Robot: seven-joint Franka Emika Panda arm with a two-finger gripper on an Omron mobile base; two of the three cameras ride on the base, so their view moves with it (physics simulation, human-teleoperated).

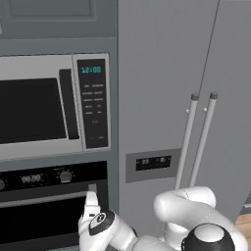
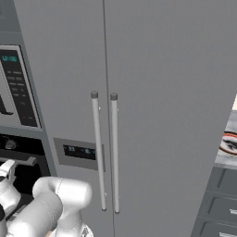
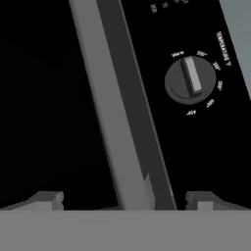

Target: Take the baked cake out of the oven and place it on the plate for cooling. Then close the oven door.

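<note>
Right now — claw (image 3: 125,198) wide, astride door handle (image 3: 110,105).

Oven front: clearance at door handle
Silver bar handle (image 3: 115,122) lies between the spread fingertips (image 3: 46,200); round knob (image 3: 189,80) beside it; refrigerator (image 1: 166,98) walls the right side.

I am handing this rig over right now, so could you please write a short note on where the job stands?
Gripper: open, holding nothing, its fingertips either side of the oven door handle, at the handle's right end near a round knob.
Oven: below the microwave, door shut.
Cake: not seen.
Plate: on the counter right of the fridge.
Done: nothing yet.
Left: open door, move cake to plate, close door.
</note>
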